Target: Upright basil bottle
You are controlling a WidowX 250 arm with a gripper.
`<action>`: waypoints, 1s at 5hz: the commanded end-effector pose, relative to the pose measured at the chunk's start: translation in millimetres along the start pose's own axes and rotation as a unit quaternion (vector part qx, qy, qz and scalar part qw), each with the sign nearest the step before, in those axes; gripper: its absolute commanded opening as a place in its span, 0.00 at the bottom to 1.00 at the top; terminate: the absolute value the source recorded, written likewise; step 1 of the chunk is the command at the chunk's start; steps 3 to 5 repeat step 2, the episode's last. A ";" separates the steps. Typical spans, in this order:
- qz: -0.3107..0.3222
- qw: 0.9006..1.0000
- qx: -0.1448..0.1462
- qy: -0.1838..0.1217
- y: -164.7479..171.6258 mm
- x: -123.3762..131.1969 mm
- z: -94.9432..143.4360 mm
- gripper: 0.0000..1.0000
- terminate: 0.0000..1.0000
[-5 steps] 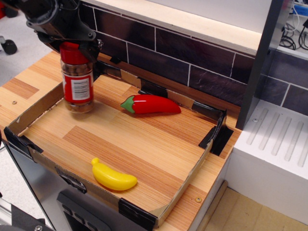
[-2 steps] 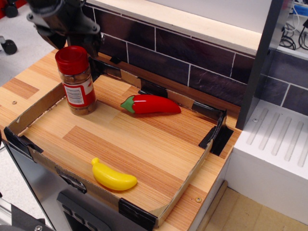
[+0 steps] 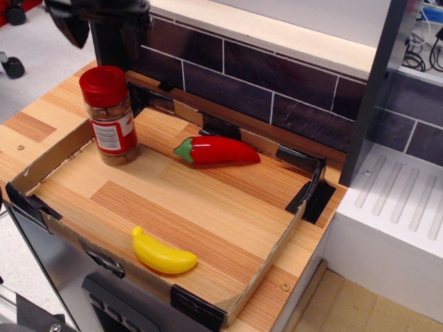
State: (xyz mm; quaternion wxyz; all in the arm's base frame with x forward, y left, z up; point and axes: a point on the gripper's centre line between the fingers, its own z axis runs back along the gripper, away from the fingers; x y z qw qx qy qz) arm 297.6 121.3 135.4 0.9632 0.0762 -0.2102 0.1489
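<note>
The basil bottle point(image 3: 109, 116) stands upright on its base at the back left of the wooden tray point(image 3: 208, 214). It is a clear jar with a red cap, a red-and-white label and brownish contents. My gripper point(image 3: 102, 29) is at the top left edge of the view, above the bottle and clear of its cap. Its jaws are spread apart and hold nothing. One dark finger point(image 3: 71, 28) shows to the left and another point(image 3: 130, 33) to the right.
A red toy chili pepper point(image 3: 218, 150) lies in the tray's back middle. A yellow toy banana point(image 3: 163, 254) lies near the front rim. A low cardboard rim point(image 3: 277, 242) runs around the tray. A dark tiled wall point(image 3: 277, 83) is behind and a white sink drainer point(image 3: 398, 207) is at the right.
My gripper let go of the bottle's cap and rose upward away from it. The bottle settled and now stands upright by itself.
</note>
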 end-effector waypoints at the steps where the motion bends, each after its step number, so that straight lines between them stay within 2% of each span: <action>1: 0.004 1.000 0.001 -0.007 -3.4 17.1 30.6 1.00 0.00; 2: 0.004 1.000 0.001 -0.007 -3.4 17.1 30.6 1.00 1.00; 5: 0.004 1.000 0.001 -0.007 -3.4 17.1 30.6 1.00 1.00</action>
